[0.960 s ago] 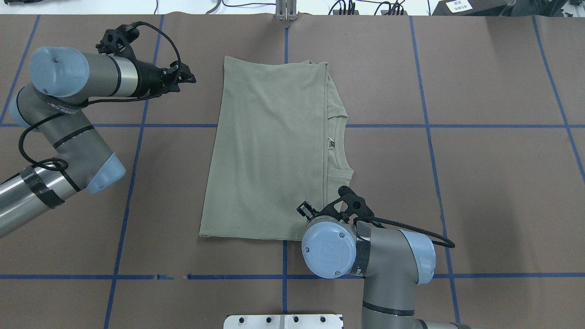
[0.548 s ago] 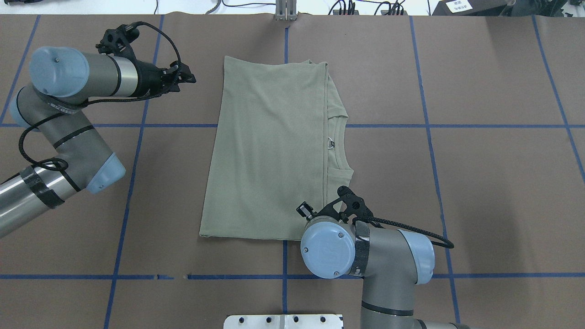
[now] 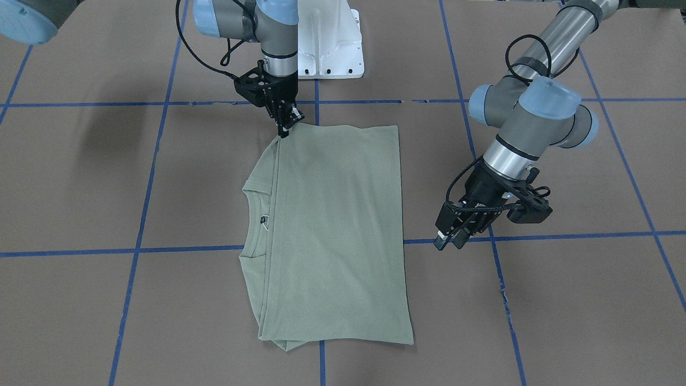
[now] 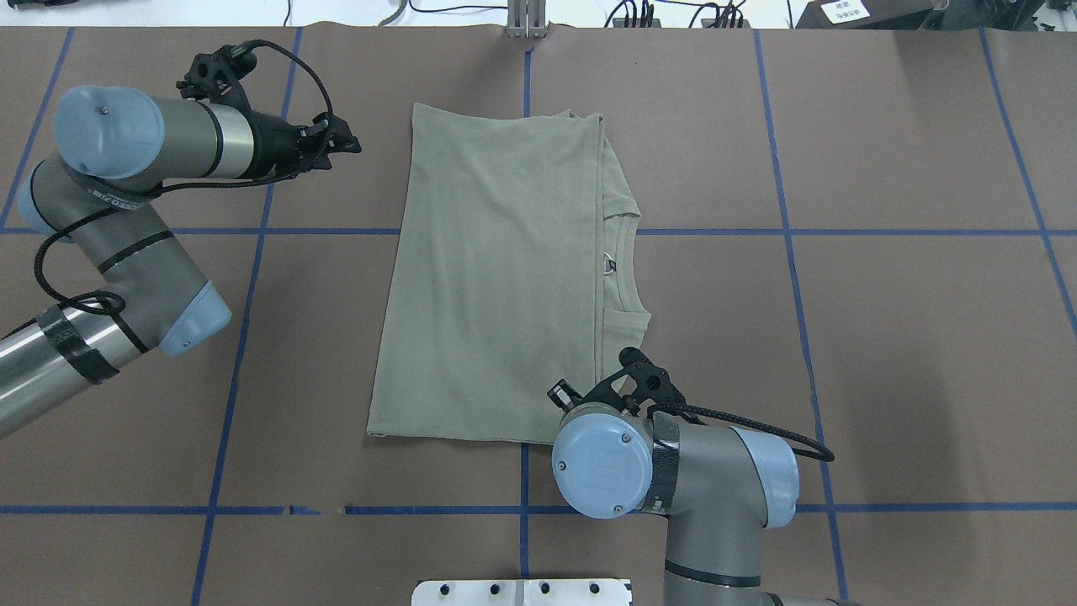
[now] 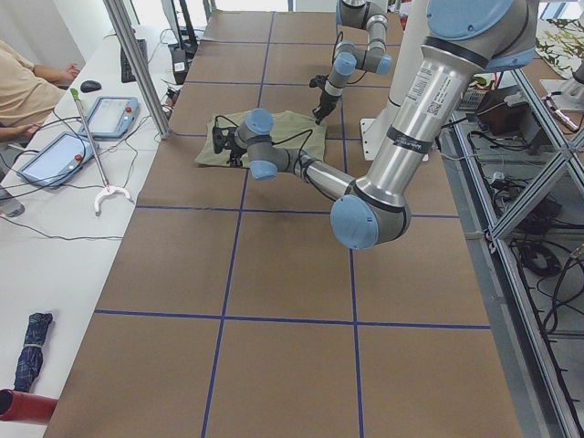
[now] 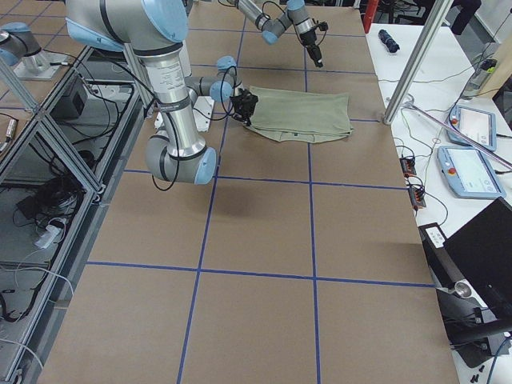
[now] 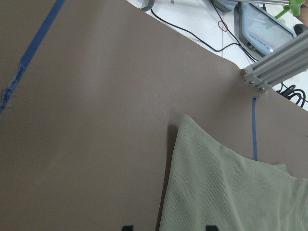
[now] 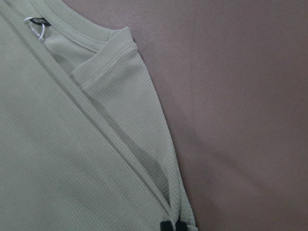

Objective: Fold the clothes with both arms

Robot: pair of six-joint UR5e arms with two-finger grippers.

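Note:
The sage-green shirt (image 4: 496, 278) lies folded flat in the middle of the brown table (image 4: 883, 337), its ribbed collar (image 4: 620, 268) and black neck label (image 8: 36, 21) showing along one edge. My right gripper (image 3: 284, 131) points straight down at the shirt's corner nearest the robot. In the right wrist view its fingertips (image 8: 172, 226) are pinched close together on the fabric edge. My left gripper (image 4: 349, 139) hovers over bare table beside the shirt's far corner (image 7: 185, 120). Its fingers (image 7: 126, 227) stand wide apart with nothing between them.
Blue tape lines (image 4: 522, 231) grid the table. The white pedestal base (image 3: 329, 37) stands at the robot's side, and an aluminium post (image 4: 526, 21) at the far edge. A side bench holds tablets (image 5: 114, 91), cables and a person's arm (image 5: 32, 82).
The right arm's wrist and elbow have shifted slightly toward the robot's side. The left arm and the shirt have not moved.

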